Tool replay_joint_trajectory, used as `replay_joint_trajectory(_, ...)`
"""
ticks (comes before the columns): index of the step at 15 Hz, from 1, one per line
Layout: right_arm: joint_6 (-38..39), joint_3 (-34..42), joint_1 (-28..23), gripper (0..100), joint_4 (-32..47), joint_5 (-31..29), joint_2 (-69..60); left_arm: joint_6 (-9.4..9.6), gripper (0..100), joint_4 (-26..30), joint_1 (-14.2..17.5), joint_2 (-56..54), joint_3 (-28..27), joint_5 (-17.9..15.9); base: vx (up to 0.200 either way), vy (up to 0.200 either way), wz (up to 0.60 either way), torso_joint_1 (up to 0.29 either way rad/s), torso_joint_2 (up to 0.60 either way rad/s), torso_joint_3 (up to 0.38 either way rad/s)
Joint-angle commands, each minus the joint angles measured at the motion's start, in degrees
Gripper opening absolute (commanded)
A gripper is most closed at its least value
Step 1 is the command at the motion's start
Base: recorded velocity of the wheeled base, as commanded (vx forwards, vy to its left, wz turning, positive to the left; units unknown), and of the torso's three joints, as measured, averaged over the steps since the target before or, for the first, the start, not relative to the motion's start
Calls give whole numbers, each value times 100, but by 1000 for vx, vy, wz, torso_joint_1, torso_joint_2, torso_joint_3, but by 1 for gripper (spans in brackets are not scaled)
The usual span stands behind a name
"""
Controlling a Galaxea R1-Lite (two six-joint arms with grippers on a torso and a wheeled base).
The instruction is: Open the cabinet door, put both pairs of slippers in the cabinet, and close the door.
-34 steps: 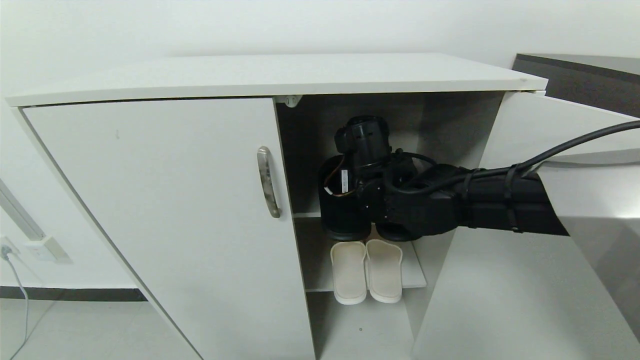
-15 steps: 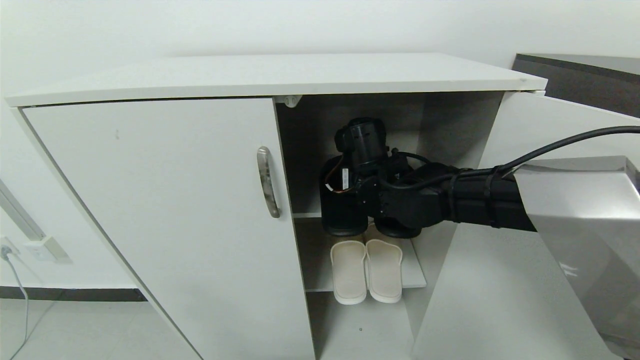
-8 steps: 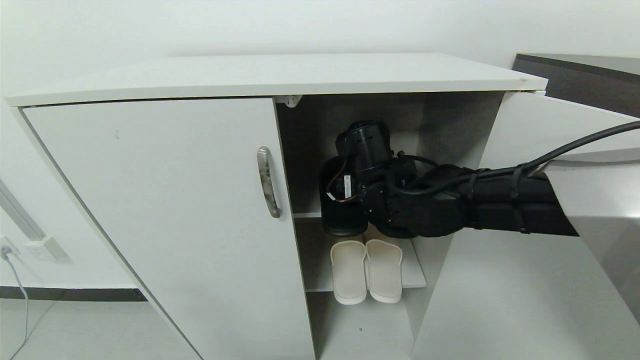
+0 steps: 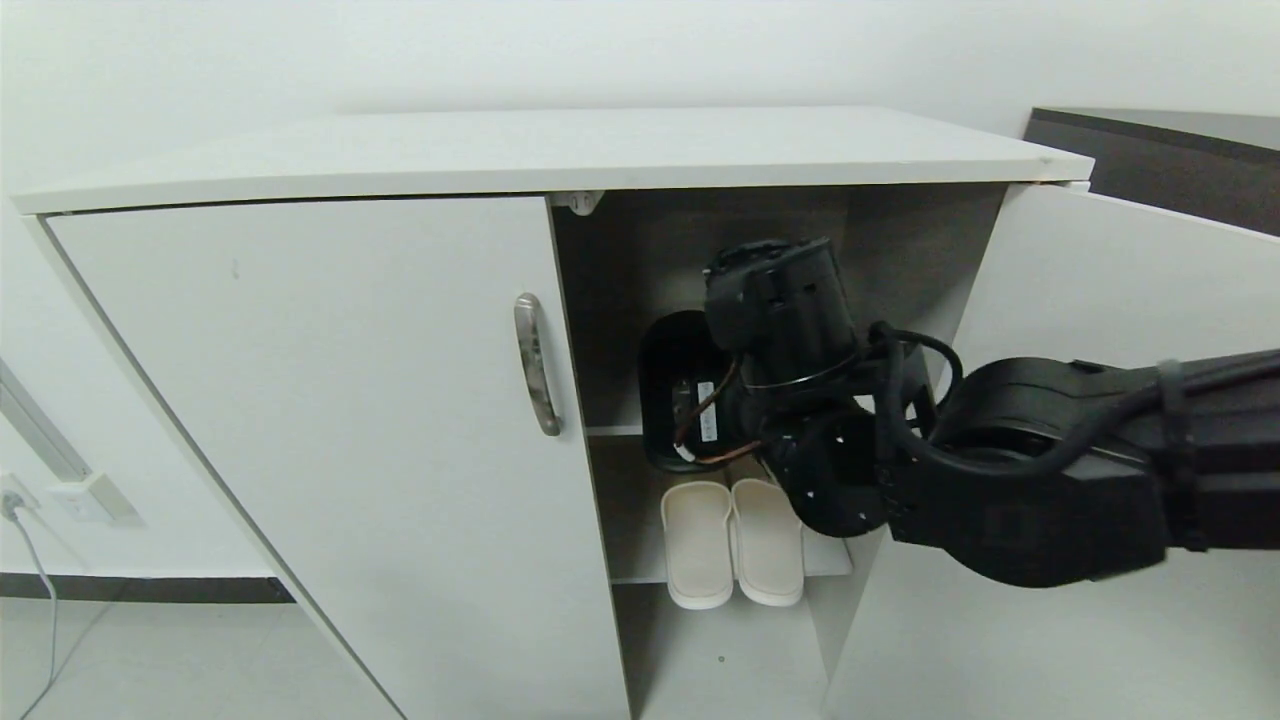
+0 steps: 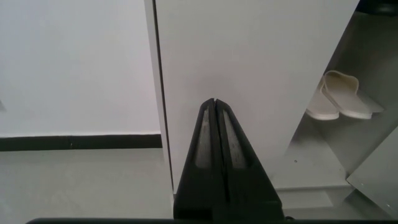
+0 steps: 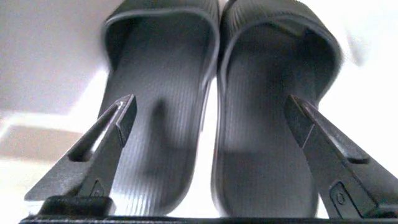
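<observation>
We still had right gripper (image 6: 211, 102) at cabinet (image 4: 560, 150) opening; it was spread wide, holding nothing. Dark slippers (image 6: 161, 124) sat on shelf (image 4: 625, 520), above white slippers (image 4: 732, 540). Left gripper (image 5: 214, 106) pinched closed, empty. Remaining, we judged: back right gripper out, close right door (image 4: 1100, 290).

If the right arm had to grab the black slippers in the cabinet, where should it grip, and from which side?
Pinch the black slippers as a pair, with one finger on each outer side wall near the heels, coming in through the open cabinet front. They sit side by side with their heel ends toward the right gripper, which is open in front of them, so it is probably lined up well enough.
</observation>
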Motion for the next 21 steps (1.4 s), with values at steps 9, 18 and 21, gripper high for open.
replay_joint_trajectory(9,-73,3006,865,100,-1736,868,-1942,7,0,-1,1,7,1,-7,0,0,0,0,0,0)
replay_joint_trajectory(18,-196,3050,944,0,-1753,859,-1863,-2,0,-1,1,7,1,2,0,0,0,0,0,0)
replay_joint_trajectory(21,-205,3085,944,0,-1753,859,-1828,-2,0,-1,1,7,1,2,0,0,0,0,0,0)
